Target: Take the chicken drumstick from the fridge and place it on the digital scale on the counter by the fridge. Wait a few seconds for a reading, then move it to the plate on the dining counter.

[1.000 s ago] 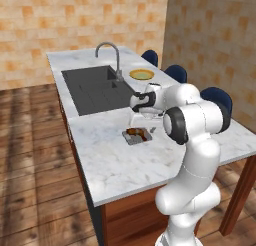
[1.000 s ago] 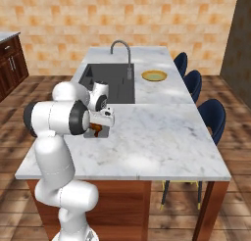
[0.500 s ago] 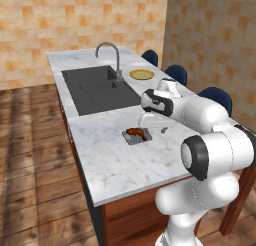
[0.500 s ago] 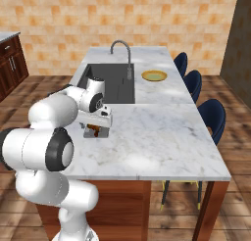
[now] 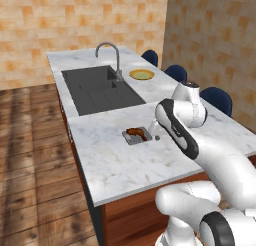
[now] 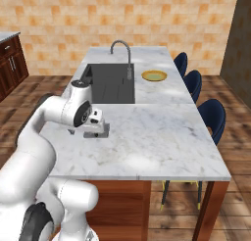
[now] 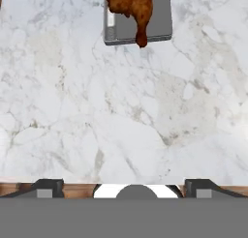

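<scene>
Starting with the left base view, the chicken drumstick (image 5: 134, 132) is seen lying on the digital scale (image 5: 137, 136), which sits on the marble tabletop (image 5: 115, 160) just near of the dark sink (image 5: 100, 88). The meat is judged to be left there so that a reading can settle, which is why nothing is touching it. The white arm (image 5: 185, 125) is bent in from the right, its hand just right of the scale. The plate (image 5: 141, 74) is found well apart, at the far end by the faucet (image 5: 111, 52), with blue stools (image 5: 176, 72) along the right side; it is taken to be the final resting place.

In the right base view, the arm (image 6: 59, 112) rises from the left and the hand (image 6: 93, 122) hangs low over the tabletop (image 6: 147, 147), hiding part of the scale and most of the meat behind it. The plate (image 6: 154, 76) is seen far off, right of the sink (image 6: 115, 82).

In the hand view, the drumstick (image 7: 131, 7) rests across the grey scale (image 7: 157, 19), its thin end hanging over the scale's edge toward the camera. The jaws (image 7: 123, 186) are spread to their widest and nothing is held between them; bare marble (image 7: 121, 111) lies between them and the scale. The weighing step is judged to be under way, the transfer to the plate not yet begun.
</scene>
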Available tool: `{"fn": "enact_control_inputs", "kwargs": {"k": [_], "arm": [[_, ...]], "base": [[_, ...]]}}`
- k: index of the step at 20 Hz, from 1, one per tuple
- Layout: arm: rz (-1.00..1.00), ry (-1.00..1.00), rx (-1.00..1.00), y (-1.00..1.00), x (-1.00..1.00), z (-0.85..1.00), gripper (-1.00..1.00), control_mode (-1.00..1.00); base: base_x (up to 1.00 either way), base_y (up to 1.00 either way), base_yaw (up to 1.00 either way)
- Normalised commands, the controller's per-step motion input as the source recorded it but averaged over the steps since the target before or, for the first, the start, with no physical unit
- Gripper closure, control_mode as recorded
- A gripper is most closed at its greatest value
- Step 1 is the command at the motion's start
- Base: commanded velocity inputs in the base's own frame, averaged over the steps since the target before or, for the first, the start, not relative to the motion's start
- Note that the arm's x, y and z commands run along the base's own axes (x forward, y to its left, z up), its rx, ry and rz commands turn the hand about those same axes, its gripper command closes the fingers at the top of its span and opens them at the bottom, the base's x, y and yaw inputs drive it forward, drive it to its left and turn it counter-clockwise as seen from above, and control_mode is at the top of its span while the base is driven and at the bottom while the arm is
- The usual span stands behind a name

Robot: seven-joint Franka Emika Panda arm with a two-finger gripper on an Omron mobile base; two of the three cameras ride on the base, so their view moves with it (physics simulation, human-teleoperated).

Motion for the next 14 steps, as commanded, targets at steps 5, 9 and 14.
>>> {"fn": "enact_control_inputs", "kwargs": {"k": [5,9,14], "arm": [[0.00,-0.13,-0.04,0.02,-0.71,0.37,-1.00,-1.00],[0.01,-0.14,0.00,0.00,-0.36,0.09,-1.00,-1.00],[0.01,-0.07,0.00,0.00,-0.24,0.48,-1.00,-1.00]], "base": [[0.00,0.00,0.00],[0.00,0.00,0.00],[0.00,0.00,0.00]]}}
